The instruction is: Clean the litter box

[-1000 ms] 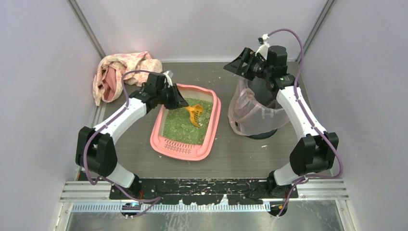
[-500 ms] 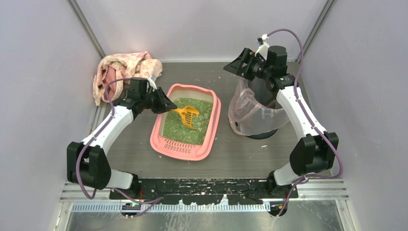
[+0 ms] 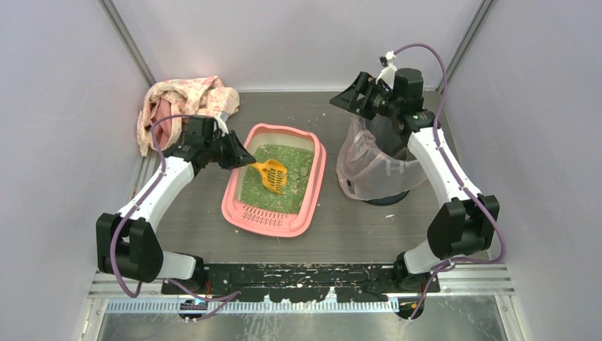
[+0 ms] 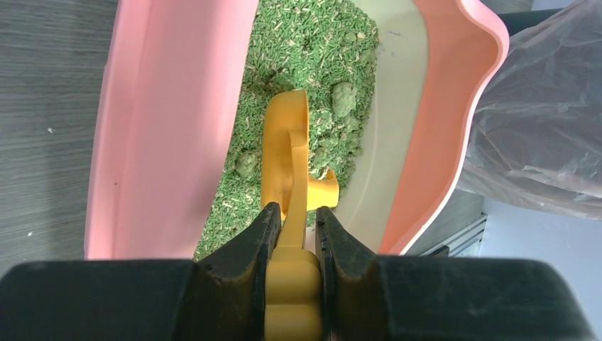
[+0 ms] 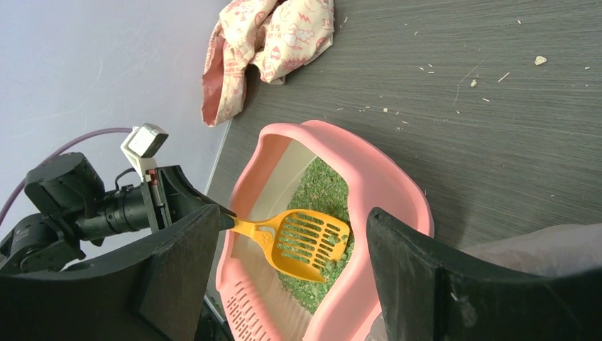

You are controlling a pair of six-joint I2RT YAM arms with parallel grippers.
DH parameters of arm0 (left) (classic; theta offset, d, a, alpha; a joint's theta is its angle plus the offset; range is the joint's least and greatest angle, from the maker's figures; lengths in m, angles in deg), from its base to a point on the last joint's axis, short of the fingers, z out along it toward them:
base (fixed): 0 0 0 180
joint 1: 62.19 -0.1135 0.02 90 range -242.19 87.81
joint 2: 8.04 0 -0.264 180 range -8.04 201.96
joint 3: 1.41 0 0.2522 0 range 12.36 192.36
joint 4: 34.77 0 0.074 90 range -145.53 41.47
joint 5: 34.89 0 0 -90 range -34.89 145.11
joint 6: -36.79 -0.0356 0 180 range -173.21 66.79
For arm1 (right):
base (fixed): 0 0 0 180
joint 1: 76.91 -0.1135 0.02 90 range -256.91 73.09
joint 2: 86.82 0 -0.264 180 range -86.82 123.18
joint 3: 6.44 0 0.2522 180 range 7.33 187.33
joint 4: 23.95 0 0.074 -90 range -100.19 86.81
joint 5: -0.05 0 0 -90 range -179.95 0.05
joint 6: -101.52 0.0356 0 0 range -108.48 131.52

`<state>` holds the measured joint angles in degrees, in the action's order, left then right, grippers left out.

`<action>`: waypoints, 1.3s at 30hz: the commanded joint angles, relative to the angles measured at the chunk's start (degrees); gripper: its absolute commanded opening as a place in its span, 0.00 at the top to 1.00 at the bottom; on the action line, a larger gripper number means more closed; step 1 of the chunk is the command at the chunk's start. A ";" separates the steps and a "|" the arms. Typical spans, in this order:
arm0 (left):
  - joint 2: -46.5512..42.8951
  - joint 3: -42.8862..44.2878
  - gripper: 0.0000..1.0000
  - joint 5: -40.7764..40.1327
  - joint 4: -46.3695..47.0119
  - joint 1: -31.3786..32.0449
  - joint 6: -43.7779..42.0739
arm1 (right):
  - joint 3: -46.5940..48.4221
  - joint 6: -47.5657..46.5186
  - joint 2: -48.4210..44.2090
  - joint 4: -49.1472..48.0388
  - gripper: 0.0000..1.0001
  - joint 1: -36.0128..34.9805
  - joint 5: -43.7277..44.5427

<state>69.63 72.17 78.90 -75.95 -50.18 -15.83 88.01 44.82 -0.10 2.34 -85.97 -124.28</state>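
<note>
In the middle of the worktop [image 3: 355, 231], dark grey with a fine wood-grain streak: the litter box [image 3: 264, 220], a shallow tray of smooth pink plastic. Rectangular with rounded corners and a rolled rim, a slotted grate lip at its near end. Set slightly askew, between the left arm and the bin [image 3: 383, 199].

Inside, a bed of green granules [image 3: 264, 195], short pellet-like bits, rough and loose, thinner toward the far end with pale bare floor showing there. Among them, a few rounded lumps [image 4: 346, 98] of caked green.

Clenched on the flat handle of a scoop [image 3: 272, 174], the left hand [image 4: 297, 217], black fingers pinching it from both sides over the tray's left rim. Scoop of glossy orange-yellow plastic, its bowl cut with long parallel slots, held low over the granules near the tray's middle, a few green bits lying in it. Touching the bed or just clear of it: not possible to tell.

Released, the right hand [image 5: 292, 217], broad black fingers spread wide, raised above the far rim of the bin. Bin dark and round, just right of the tray, lined with a thin translucent pinkish bag [image 3: 362, 167], crinkled and slack over the edge.

In the far left corner, a crumpled cloth [image 3: 181, 103], soft, cream with a pink print. Pale crumbs [image 5: 539, 60] scattered over the worktop.
</note>
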 commanded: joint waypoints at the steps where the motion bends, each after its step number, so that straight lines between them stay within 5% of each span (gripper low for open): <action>1: 2.10 4.51 1.00 -2.58 -0.05 1.26 -3.52 | 0.34 -0.25 -1.52 -1.28 0.20 -0.34 -0.65; 15: 9.15 2.11 1.00 2.47 10.73 9.00 4.09 | 0.12 -0.25 -1.76 -1.09 0.20 -0.34 -0.04; 25: 5.38 -6.12 1.00 13.55 20.69 2.50 10.41 | -0.41 -0.08 -1.49 -1.29 0.20 -0.34 -0.56; 39: -0.68 -9.17 1.00 18.06 25.79 -2.38 14.94 | -0.96 0.63 -0.89 -1.77 0.20 -0.43 -1.44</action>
<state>72.10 61.50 92.69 -55.49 -51.99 -3.24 87.22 44.88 -0.10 2.28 -85.97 -124.78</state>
